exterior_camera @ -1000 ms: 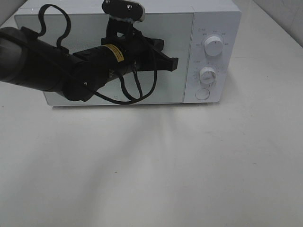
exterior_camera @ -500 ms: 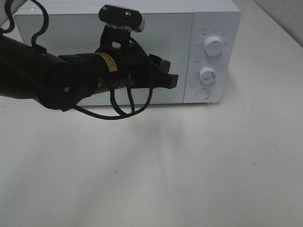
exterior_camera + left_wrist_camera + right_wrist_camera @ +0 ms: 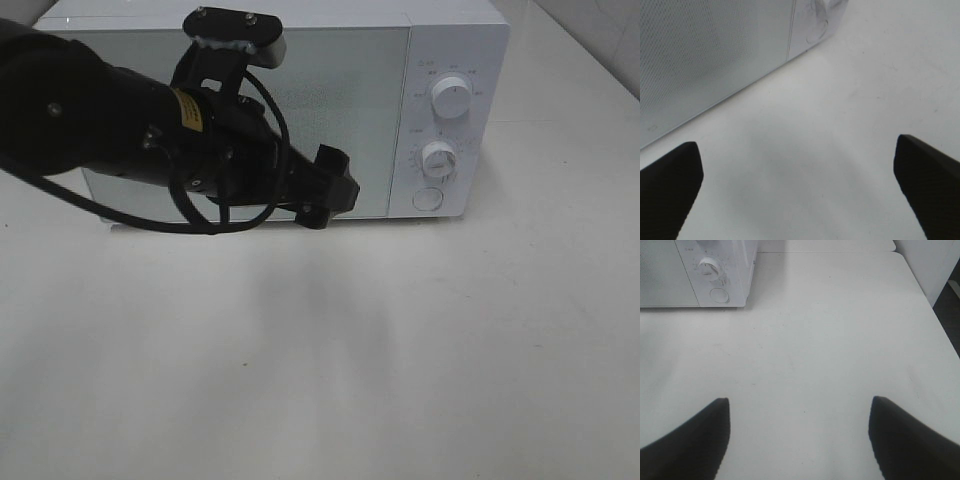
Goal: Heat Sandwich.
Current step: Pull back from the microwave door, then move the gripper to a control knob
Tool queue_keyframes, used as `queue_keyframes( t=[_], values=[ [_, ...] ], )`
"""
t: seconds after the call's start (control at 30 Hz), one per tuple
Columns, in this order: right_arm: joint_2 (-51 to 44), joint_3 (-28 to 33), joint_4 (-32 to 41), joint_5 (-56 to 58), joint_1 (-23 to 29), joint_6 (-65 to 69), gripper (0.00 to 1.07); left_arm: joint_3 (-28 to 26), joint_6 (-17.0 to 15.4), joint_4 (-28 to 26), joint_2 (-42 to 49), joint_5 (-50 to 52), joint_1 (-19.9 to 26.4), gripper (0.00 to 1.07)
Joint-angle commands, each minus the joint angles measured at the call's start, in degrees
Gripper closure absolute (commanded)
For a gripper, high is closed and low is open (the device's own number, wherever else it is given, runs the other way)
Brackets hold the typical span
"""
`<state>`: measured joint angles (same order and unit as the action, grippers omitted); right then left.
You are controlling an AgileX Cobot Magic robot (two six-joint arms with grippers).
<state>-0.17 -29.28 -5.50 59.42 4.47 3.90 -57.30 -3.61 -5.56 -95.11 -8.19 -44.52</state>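
The sandwich is out of view. A white microwave [image 3: 340,60] stands at the back of the table with its door shut. My left gripper [image 3: 335,192] hovers just in front of the right part of the door, well above the table. In the left wrist view the left gripper [image 3: 800,192] has its black fingers [image 3: 670,187] spread wide with only bare table between them. Over the white table to the right of the microwave, my right gripper [image 3: 800,440] is open and empty; it does not show in the exterior high view.
The microwave's panel carries two round knobs [image 3: 452,98] [image 3: 438,158] and a round button [image 3: 428,199]. White table [image 3: 400,350] stretches in front and to the right. A white wall or cabinet [image 3: 935,265] stands past the table's right edge.
My left gripper has gone from shut to open. It has come up and back from the door, and the arm has drawn back toward the left.
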Motion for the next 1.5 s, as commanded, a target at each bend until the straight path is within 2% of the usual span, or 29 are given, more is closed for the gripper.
queue_keyframes(
  t=[0.03, 0.17, 0.47, 0.53, 0.6, 0.7, 0.73, 0.8, 0.83, 0.87, 0.93, 0.97, 1.03, 1.1, 1.13, 1.2, 1.3, 1.5],
  values=[
    [-1.7, 0.2, -0.1, -0.6, -0.5, -0.6, 0.34, 0.1, -0.3, 0.0, 2.5, -7.3, -0.5, 0.07],
    [-1.7, 0.2, -0.1, -0.6, -0.5, -0.6, 0.34, 0.1, -0.4, -0.6, 5.0, -17.8, -0.1, 0.07],
    [-1.7, 0.2, -0.1, -0.6, -0.5, -0.6, 0.34, 0.1, -0.5, 0.4, 6.5, -30.8, 1.1, 0.07],
    [-1.7, 0.2, -0.1, -0.6, -0.5, -0.6, 0.34, 0.1, -0.3, 0.1, 7.0, -33.9, 4.2, 0.07],
    [-1.7, 0.2, -0.1, -0.6, -0.5, -0.6, 0.34, 0.1, -0.2, -0.1, 7.3, -34.6, 5.4, 0.07],
    [-1.7, 0.2, -0.1, -0.6, -0.5, -0.6, 0.34, 0.1, 1.4, 0.2, 9.6, -37.6, 10.3, 0.07],
    [-1.7, 0.2, -0.1, -0.6, -0.5, -0.6, 0.34, 0.1, 1.4, 0.2, 9.6, -37.6, 10.3, 0.07],
    [-1.7, 0.2, -0.1, -0.6, -0.5, -0.6, 0.34, 0.1, 2.5, 0.3, 10.8, -39.0, 13.1, 0.07],
    [-1.7, 0.2, -0.1, -0.6, -0.5, -0.6, 0.34, 0.1, 3.0, 0.3, 11.6, -40.4, 16.3, 0.07],
    [-1.7, 0.2, -0.1, -0.6, -0.5, -0.6, 0.34, 0.1, 3.0, 0.3, 11.6, -40.4, 16.3, 0.07],
    [-1.7, 0.2, -0.1, -0.6, -0.5, -0.6, 0.34, 0.1, 3.6, 0.1, 12.5, -42.1, 19.5, 0.07],
    [-1.7, 0.2, -0.1, -0.6, -0.5, -0.6, 0.34, 0.7, 4.1, 0.1, 13.6, -43.2, 22.5, 0.07],
    [-1.7, 0.2, -0.1, -0.6, -0.5, -0.6, 0.34, 1.2, 4.2, 0.1, 14.1, -43.4, 23.8, 0.07],
    [-1.7, 0.2, -0.1, -0.6, -0.5, -0.6, 0.34, 3.0, 4.9, 0.0, 15.5, -43.4, 27.3, 0.07],
    [-1.7, 0.2, -0.1, -0.6, -0.5, -0.6, 0.34, 5.0, 5.2, -0.1, 17.1, -43.5, 30.5, 0.07],
    [-1.7, 0.2, -0.1, -0.6, -0.5, -0.6, 0.34, 6.1, 5.3, -0.1, 17.8, -43.5, 31.8, 0.07],
    [-1.7, 0.2, -0.1, -0.6, -0.5, -0.6, 0.34, 9.7, 5.3, -0.2, 21.1, -44.2, 36.6, 0.07],
    [-1.7, 0.2, -0.1, -0.6, -0.5, -0.6, 0.34, 13.7, 5.1, -0.1, 27.0, -46.3, 39.8, 0.07]
  ],
)
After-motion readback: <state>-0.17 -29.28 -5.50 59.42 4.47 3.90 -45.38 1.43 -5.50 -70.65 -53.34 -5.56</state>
